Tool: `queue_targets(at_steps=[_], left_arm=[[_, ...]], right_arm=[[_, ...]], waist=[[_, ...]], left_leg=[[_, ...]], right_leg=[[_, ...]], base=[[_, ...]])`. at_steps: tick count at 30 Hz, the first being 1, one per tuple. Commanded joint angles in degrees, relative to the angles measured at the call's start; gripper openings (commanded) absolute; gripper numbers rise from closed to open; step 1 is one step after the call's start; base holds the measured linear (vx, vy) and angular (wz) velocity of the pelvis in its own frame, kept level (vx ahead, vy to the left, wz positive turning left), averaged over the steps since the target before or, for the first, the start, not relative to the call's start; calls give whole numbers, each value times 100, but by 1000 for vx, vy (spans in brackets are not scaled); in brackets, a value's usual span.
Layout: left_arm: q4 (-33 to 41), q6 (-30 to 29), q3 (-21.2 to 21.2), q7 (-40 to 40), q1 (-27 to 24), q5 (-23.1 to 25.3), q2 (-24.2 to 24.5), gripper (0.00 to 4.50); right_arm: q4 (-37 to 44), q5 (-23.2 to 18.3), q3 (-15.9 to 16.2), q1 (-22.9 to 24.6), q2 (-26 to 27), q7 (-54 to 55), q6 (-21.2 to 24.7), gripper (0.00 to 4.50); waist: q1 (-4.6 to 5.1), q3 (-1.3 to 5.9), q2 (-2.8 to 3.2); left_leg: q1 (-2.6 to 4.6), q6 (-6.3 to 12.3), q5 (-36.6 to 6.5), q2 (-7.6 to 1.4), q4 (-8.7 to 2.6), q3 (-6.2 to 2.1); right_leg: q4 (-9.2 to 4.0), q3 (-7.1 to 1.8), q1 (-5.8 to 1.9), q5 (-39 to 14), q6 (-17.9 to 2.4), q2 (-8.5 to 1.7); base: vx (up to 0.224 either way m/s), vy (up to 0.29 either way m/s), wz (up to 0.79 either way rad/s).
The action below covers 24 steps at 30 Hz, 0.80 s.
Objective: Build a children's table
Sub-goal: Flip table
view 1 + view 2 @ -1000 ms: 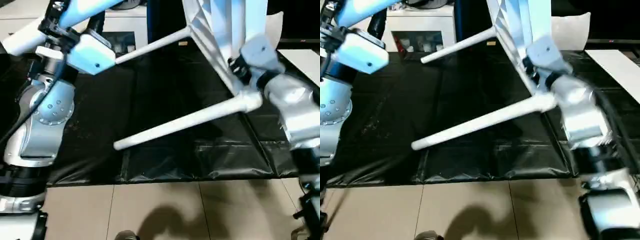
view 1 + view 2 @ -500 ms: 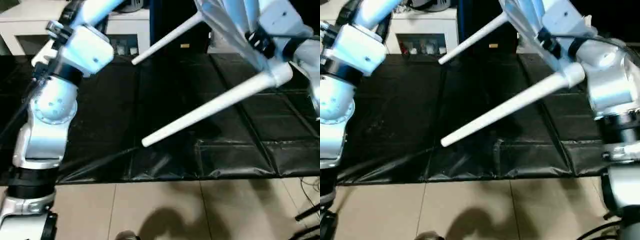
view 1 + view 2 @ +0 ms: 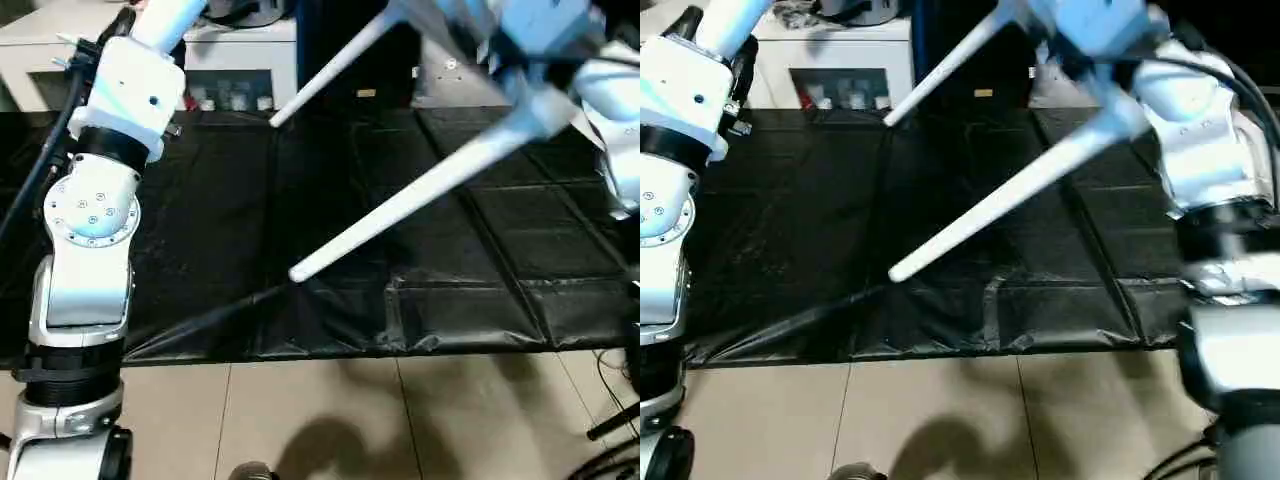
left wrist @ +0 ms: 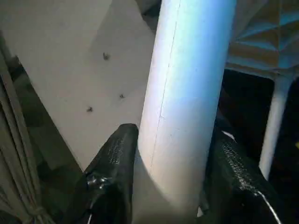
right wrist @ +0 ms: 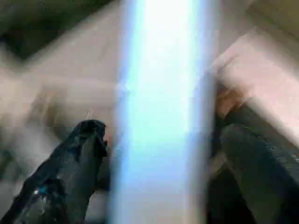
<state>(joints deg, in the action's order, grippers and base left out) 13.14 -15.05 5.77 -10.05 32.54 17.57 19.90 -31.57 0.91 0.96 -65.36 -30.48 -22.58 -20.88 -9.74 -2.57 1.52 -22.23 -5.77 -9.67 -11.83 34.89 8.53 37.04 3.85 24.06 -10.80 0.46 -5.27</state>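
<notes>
The children's table hangs tilted in the air above the mat. Two of its white legs slant down toward my left, the near leg (image 3: pixel 410 200) and the far leg (image 3: pixel 330 70). Its ribbed underside (image 4: pixel 266 28) shows in the left wrist view. My left gripper (image 4: pixel 176 140) is shut on a thick white leg (image 4: pixel 187 84), with both black fingers (image 4: pixel 117 158) pressed against it. My right gripper (image 5: pixel 163 133) is open. A blurred white leg (image 5: pixel 161 93) runs between its fingers (image 5: pixel 79 163), with a gap on each side.
A black mat (image 3: pixel 200 250) covers the work table under the children's table, and its crumpled front edge lies above beige tiles (image 3: pixel 300 420). A white low cabinet (image 3: pixel 240 60) stands at the back. My left arm (image 3: pixel 95 210) rises at the left, my right arm (image 3: pixel 615 110) at the right.
The table has risen and tipped further, its near leg swinging up and to the right. My right gripper's fingers have spread away from the leg. My left arm has stayed at about the same height.
</notes>
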Motion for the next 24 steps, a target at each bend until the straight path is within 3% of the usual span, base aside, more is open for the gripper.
queue_targets(at_steps=[1, 2, 3, 5, 6, 7, 9, 10, 11, 12, 13, 14, 16, 17, 18, 20, 21, 22, 23, 24], left_arm=[[-192, -298, -86, -151, -110, -332, -121, 178], [-176, -334, -82, -150, -133, -311, -111, 177], [-183, -359, -74, -135, -158, -286, -105, 177], [-215, -407, -32, -90, -210, -273, -120, 172], [-240, -430, 4, -62, -241, -278, -128, 170], [-258, -469, 50, -36, -270, -295, -146, 167], [-295, -529, 119, -18, -323, -311, -156, 165], [-309, -544, 140, -23, -342, -307, -142, 165], [-318, -586, 167, -44, -362, -306, -117, 164], [-322, -612, 163, -60, -361, -317, -77, 164], [-323, -605, 154, -67, -355, -317, -60, 164], [-322, -593, 138, -80, -332, -323, -36, 162], [-348, -603, 106, -97, -285, -329, -30, 161], [-382, -623, 80, -108, -277, -331, -30, 161], [-382, -623, 80, -108, -277, -331, -30, 161], [-400, -657, 86, -105, -304, -329, -37, 160], [-388, -708, 107, -98, -337, -318, -42, 160], [-377, -734, 123, -86, -359, -318, -41, 159], [-349, -775, 148, -63, -413, -328, -28, 159], [-346, -775, 151, -61, -423, -330, -25, 159]], right_arm=[[251, -608, -603, -173, -5, 75, -278, 446], [342, -819, -736, -187, 47, 38, -369, 446], [555, -1188, -864, -145, 126, -183, -255, 450], [1121, -1915, -1013, 73, 284, -639, 167, 450], [1435, -2220, -1020, 240, 352, -821, 391, 450], [1632, -2374, -988, 387, 395, -856, 464, 450], [1998, -2688, -966, 684, 495, -831, 612, 450], [2153, -2776, -961, 809, 532, -786, 636, 450], [2394, -2883, -947, 1014, 564, -751, 665, 450], [2561, -2812, -932, 1172, 547, -760, 581, 450], [2571, -2720, -927, 1188, 526, -752, 511, 450], [2578, -2601, -942, 1184, 512, -739, 439, 450], [2638, -2400, -954, 1189, 431, -763, 545, 450], [2689, -2124, -882, 1201, 257, -869, 592, 450], [2689, -2124, -882, 1201, 257, -869, 592, 450], [2786, -2224, -827, 1227, 208, -1028, 709, 450], [2883, -2448, -756, 1272, 197, -1182, 868, 450], [2970, -2531, -701, 1332, 192, -1239, 965, 450], [3164, -2624, -573, 1488, 185, -1338, 1166, 450], [3190, -2626, -552, 1519, 190, -1341, 1195, 450]], waist=[[71, 363, -86], [62, 375, -58], [44, 411, -71], [20, 455, -62], [-7, 485, -64], [-30, 516, -69], [-38, 514, -69], [-15, 484, -33], [8, 466, -2], [39, 421, -21], [57, 409, 21], [102, 381, 82], [152, 361, 22], [165, 349, 21], [186, 333, 59], [195, 315, 52], [211, 312, -8], [211, 313, 19], [226, 299, -31], [219, 295, -11]], left_leg=[[85, 197, -1845, 3, -357, 78], [85, 170, -1836, -9, -357, 67], [67, 189, -1626, -14, -345, 66], [38, 326, -1245, -16, -307, 72], [-5, 475, -854, -27, -280, 56], [-39, 598, -493, -17, -236, 59], [-69, 674, -203, -5, -222, 65], [-98, 669, -319, -8, -230, 48], [-58, 595, -645, -13, -252, 56], [-49, 471, -1068, -17, -300, 63], [-48, 390, -1246, -12, -317, 54], [-20, 150, -1761, 1, -368, 36], [-8, 59, -2050, 12, -390, 37], [25, 14, -2244, 21, -392, 36], [51, -20, -2419, 25, -386, 31], [60, -2, -2556, 38, -393, 20], [62, 21, -2609, 41, -397, 8], [73, 30, -2641, 42, -395, 0], [79, 52, -2688, 35, -401, -4], [79, 46, -2691, 35, -410, -15]], right_leg=[[-537, -163, -173, -1863, -700, -128], [-518, -170, -175, -1676, -771, -129], [-473, -174, -200, -1269, -863, -124], [-394, -185, -230, -521, -1032, -101], [-324, -183, -265, 58, -1115, -104], [-273, -181, -281, 490, -1175, -104], [-249, -176, -282, 784, -1229, -90], [-260, -162, -275, 606, -1203, -103], [-316, -160, -256, 190, -1160, -116], [-394, -161, -249, -415, -1047, -127], [-417, -160, -250, -707, -978, -139], [-483, -150, -228, -1507, -801, -150], [-545, -141, -220, -1923, -663, -139], [-591, -140, -180, -2245, -560, -133], [-633, -139, -158, -2489, -475, -128], [-668, -124, -141, -2793, -341, -135], [-690, -104, -141, -2995, -256, -144], [-693, -100, -131, -3055, -244, -144], [-734, -92, -110, -3142, -204, -142], [-733, -90, -117, -3168, -193, -149]], base=[[0, 0, 0], [0, 0, 0], [0, 0, 0], [0, 0, 0], [0, 0, 0], [0, 0, 0], [0, 0, 0], [0, 0, 0], [0, 0, 0], [0, 0, 0], [0, 0, 0], [0, 0, 0], [-28, -3, -2], [-59, -9, 0], [-59, -9, 0], [-25, -4, 1], [0, 0, 0], [0, 0, 0], [0, 0, 0], [0, 0, 0]])
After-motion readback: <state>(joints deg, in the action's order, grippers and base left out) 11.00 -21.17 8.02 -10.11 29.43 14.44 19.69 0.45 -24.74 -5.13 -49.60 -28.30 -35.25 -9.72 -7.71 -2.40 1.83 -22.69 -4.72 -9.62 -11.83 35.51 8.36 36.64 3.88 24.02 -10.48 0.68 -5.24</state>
